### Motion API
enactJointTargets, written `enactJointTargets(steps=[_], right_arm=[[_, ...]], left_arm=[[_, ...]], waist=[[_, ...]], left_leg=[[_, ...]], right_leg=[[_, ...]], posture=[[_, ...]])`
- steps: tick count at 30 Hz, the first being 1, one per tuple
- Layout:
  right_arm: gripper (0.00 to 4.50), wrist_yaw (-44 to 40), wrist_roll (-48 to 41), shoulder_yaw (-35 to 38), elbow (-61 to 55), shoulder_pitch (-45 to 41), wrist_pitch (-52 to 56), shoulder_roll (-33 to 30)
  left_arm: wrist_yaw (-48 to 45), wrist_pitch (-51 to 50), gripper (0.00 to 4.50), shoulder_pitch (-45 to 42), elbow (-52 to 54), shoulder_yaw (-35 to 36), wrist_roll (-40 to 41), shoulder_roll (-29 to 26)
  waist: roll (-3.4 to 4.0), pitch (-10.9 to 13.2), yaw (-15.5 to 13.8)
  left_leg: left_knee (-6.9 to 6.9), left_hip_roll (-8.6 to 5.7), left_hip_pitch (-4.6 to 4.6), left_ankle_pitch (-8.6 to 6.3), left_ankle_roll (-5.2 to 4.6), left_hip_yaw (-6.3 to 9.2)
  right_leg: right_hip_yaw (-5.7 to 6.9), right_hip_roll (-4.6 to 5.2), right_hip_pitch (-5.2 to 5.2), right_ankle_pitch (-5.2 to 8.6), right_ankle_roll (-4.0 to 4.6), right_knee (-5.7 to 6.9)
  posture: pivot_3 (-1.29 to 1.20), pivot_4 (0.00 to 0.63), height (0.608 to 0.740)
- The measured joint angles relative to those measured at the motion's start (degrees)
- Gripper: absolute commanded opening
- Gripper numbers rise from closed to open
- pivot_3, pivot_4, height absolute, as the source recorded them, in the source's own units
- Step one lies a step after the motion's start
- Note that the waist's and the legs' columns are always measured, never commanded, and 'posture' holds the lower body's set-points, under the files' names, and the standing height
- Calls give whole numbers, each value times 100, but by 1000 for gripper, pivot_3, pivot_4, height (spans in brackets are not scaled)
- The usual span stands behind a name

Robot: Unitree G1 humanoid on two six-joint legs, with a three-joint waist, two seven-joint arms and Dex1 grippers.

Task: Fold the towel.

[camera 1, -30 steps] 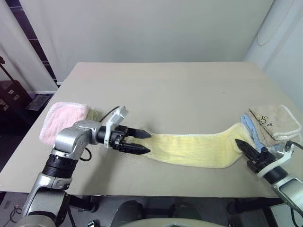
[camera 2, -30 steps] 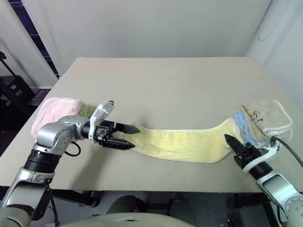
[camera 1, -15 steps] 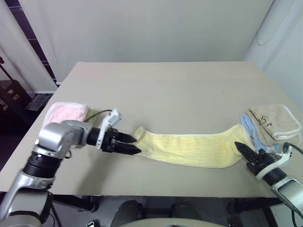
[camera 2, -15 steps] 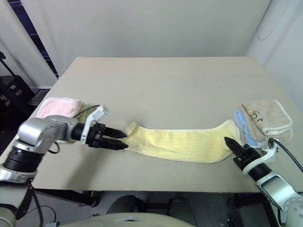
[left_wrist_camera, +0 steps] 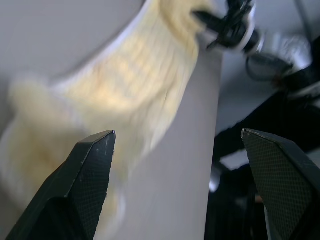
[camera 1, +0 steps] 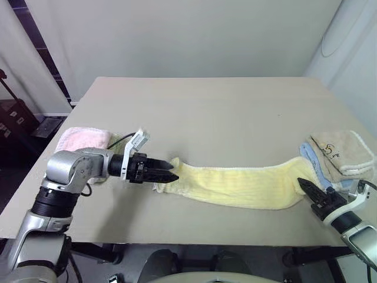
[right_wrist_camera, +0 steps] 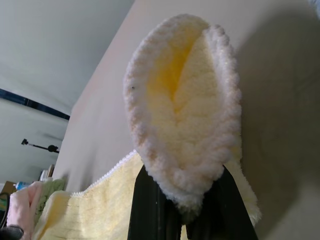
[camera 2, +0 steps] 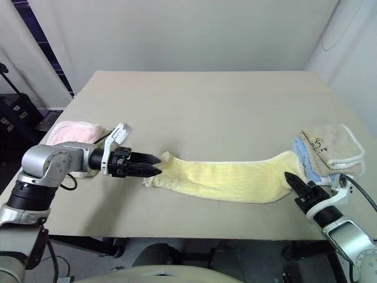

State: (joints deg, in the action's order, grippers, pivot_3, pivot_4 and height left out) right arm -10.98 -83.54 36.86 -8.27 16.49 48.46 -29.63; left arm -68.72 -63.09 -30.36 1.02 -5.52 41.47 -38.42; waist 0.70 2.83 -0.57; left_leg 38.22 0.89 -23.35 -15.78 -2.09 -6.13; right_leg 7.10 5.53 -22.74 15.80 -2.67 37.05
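This is looking like a bare robot test room or lab rather than a home: a plain beige table (camera 1: 224,112) is standing alone against blank white walls (camera 1: 177,35), with nothing hanging on them. Folded practice cloths are lying at the table's ends, a pink towel (camera 1: 82,140) on one side and a beige towel (camera 1: 344,152) on the other.

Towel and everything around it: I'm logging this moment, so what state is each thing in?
Towel: stretched in a long strip across the table, right end pinched, left end bunched.
Left pincer: open, at the towel's left end.
Right pincer: shut on the towel's right end.
Pink towel: folded, at the table's left edge.
Beige towel: folded, on the right.
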Motion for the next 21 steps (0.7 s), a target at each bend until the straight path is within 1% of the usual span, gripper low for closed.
enactJointTargets(steps=[2, 7, 10, 12, 14, 16, 19, 21], right_arm=[[29, 2, 4, -1, 0, -17, 0, 0], [29, 29, 4, -6, 0, -131, 5, -2], [29, 28, 4, -6, 2, -138, 14, -3], [29, 27, 5, -6, 3, -146, 31, -4], [29, 24, 5, -10, 3, -176, 56, -6], [29, 28, 6, -11, 3, -182, 78, -8], [29, 45, 7, -33, 2, -216, 99, -7], [29, 42, 8, -34, 1, -185, 113, -7]], left_arm=[[-108, 190, 4264, -53, -245, -60, -86, 13], [-826, 1241, 4264, 28, -1438, -711, -830, -54], [-1308, 1857, 4264, 140, -2084, -856, -1126, -55], [-1534, 2210, 4264, 145, -2307, -823, -1202, -26], [-1686, 2335, 4264, 138, -2302, -784, -1206, -5], [-1750, 2136, 4264, 81, -2034, -778, -1196, -25], [-1733, 1602, 4264, -32, -1354, -812, -1138, -313], [-1621, 1168, 4264, -89, -855, -626, -903, -458]], waist=[[2, -1, 7], [10, -6, -6], [2, -1, -11], [1, 0, -23], [1, 0, -22], [0, 0, -16], [1, 0, 5], [1, 0, 16]], left_leg=[[0, 1, 1, 0, 0, -1], [0, 1, 4, 0, 0, -2], [0, 1, -2, 0, 0, -3], [0, 1, -4, 0, -1, -3], [1, 0, -5, 0, -1, -3], [1, 0, -5, 0, 0, -3], [0, 0, -4, 0, -1, -3], [-2, 1, -5, 0, 0, -3]], right_leg=[[0, -4, -2, 0, -1, 5], [0, -6, -1, 1, 3, 6], [-1, -3, -7, 6, 12, 3], [-1, 1, -10, 7, 15, 3], [-2, 5, -10, 7, 17, 2], [-4, 7, -9, 7, 17, 2], [-6, 5, -10, 7, 18, 3], [-6, 4, -13, 7, 17, 4]], posture=[[0, 0, 740], [0, 0, 740], [0, 0, 740], [0, 0, 740], [0, 0, 740], [0, 0, 740], [0, 0, 740], [0, 0, 740]])
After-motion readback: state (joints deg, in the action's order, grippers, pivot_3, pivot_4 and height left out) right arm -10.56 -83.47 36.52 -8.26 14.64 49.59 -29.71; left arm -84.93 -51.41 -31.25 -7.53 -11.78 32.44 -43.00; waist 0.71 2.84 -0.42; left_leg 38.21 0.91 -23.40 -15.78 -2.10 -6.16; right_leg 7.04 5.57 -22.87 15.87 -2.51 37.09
